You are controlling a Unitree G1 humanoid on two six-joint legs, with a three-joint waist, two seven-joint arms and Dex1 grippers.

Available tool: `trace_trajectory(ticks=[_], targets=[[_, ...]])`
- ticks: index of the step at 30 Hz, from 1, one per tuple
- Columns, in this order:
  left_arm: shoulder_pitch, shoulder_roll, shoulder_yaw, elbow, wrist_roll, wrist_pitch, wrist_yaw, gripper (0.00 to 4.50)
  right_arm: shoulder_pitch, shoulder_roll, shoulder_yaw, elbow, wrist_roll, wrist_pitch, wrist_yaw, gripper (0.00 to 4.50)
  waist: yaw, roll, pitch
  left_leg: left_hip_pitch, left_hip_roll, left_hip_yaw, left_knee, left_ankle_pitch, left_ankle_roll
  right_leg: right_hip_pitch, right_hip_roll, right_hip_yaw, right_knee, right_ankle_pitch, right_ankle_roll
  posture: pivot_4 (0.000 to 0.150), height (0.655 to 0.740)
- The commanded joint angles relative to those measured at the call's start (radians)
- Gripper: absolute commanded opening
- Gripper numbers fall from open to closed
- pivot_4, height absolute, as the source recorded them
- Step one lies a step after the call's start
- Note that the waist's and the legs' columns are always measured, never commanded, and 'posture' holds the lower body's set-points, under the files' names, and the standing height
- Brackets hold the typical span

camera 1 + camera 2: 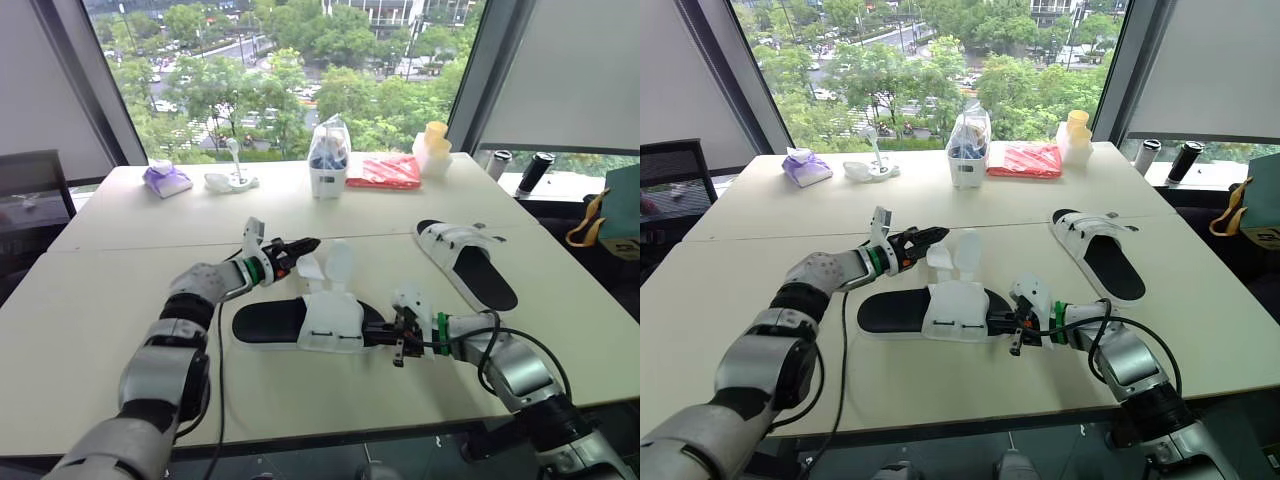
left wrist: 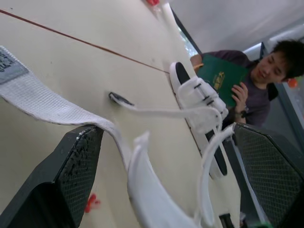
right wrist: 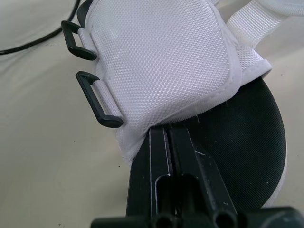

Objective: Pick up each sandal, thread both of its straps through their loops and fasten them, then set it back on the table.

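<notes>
The right gripper (image 1: 388, 338), pinched tight on the near sandal (image 1: 300, 322), apparently steadied it on the table (image 1: 120, 300) while the left gripper (image 1: 300, 246), spread wide, bracketed its raised straps (image 1: 338, 262) for threading.

Left arm (image 1: 190, 302): is reaching forward, bent at the elbow.
Left gripper (image 1: 303, 248): is holding its fingers wide apart.
Right arm (image 1: 512, 366): is angling inward, lying low.
Right gripper (image 1: 382, 338): is pressing its fingers together.
</notes>
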Motion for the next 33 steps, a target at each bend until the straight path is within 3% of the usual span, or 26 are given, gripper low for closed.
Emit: trace_trajectory(ticks=[1,3,6,13,17,20,24,26,28,31,33], targets=[[-0.071,-0.023,0.062,0.092,0.065,-0.102,-0.013,4.50,-0.005,0.021,0.040,0.035,-0.039,0.004,-0.001,0.04,-0.002,0.000,0.000,0.000,0.000,0.000,0.000,0.000,0.000,0.000,0.000,0.000,0.000,0.000,0.000,0.150,0.7400],[-0.090,-0.036,0.082,0.125,0.098,-0.132,-0.033,4.50,-0.009,0.027,0.038,0.041,-0.048,-0.001,-0.007,0.04,-0.003,0.000,0.000,0.000,0.000,0.000,-0.001,0.000,0.000,-0.001,0.000,0.000,0.000,0.001,0.001,0.150,0.7400],[-0.106,-0.055,0.124,0.152,0.138,-0.201,-0.010,3.66,-0.012,0.035,0.032,0.044,-0.055,-0.003,-0.014,0.00,-0.003,0.000,0.000,0.001,0.001,0.000,-0.001,0.000,0.000,-0.001,0.000,0.000,0.001,0.001,0.001,0.150,0.7400],[-0.118,-0.065,0.211,0.166,0.188,-0.235,-0.004,0.08,0.002,0.037,0.027,0.041,-0.066,-0.005,-0.020,0.00,-0.003,0.000,0.000,0.001,0.001,0.000,-0.001,0.000,-0.001,-0.001,0.000,0.000,0.001,0.002,0.002,0.150,0.7400],[-0.132,-0.052,0.210,0.149,0.240,-0.269,-0.041,0.02,0.005,0.035,0.029,0.045,-0.070,-0.010,-0.020,0.00,-0.003,0.000,0.000,0.000,0.001,-0.001,-0.001,0.000,-0.001,-0.001,0.000,0.000,0.001,0.002,0.002,0.150,0.7400],[-0.136,-0.036,0.119,0.105,0.363,-0.402,-0.148,0.02,0.007,0.028,0.029,0.051,-0.077,-0.018,-0.018,0.00,-0.003,0.000,0.000,0.000,0.001,0.000,-0.001,0.000,-0.001,-0.001,0.000,0.000,0.001,0.002,0.002,0.150,0.7400],[-0.022,-0.011,-0.134,-0.159,0.591,-0.781,-0.389,0.02,0.023,0.007,0.026,0.059,-0.083,-0.030,0.000,0.00,0.000,0.000,0.000,0.000,0.001,-0.001,-0.001,0.002,-0.004,-0.001,0.000,0.000,0.001,0.002,0.002,0.150,0.7400],[0.072,0.021,-0.228,-0.306,0.675,-0.970,-0.444,0.02,0.028,0.002,0.025,0.062,-0.081,-0.029,0.007,0.00,0.003,0.000,0.000,0.000,0.001,0.001,-0.003,0.004,-0.007,-0.001,-0.001,0.001,-0.001,0.002,0.001,0.150,0.7400],[0.167,0.076,-0.304,-0.427,0.785,-1.287,-0.430,0.02,0.033,0.001,0.024,0.068,-0.078,-0.029,0.015,0.00,0.001,0.001,-0.001,0.000,0.001,0.001,-0.004,0.004,-0.007,-0.001,-0.001,0.001,-0.002,0.002,0.000,0.150,0.7400],[0.221,0.158,-0.347,-0.461,0.999,-1.733,-0.282,0.02,0.034,0.001,0.029,0.083,-0.085,-0.038,0.021,0.00,0.008,0.001,0.000,0.000,0.001,0.001,-0.005,0.004,-0.007,-0.001,-0.001,0.001,-0.002,0.004,-0.004,0.150,0.7400],[0.222,0.210,-0.333,-0.452,1.235,-1.952,-0.136,0.02,0.031,0.003,0.030,0.093,-0.088,-0.042,0.023,0.00,0.014,0.000,0.000,-0.001,0.001,0.001,-0.004,0.004,-0.007,-0.001,-0.001,0.001,-0.002,0.002,-0.005,0.150,0.7400]])
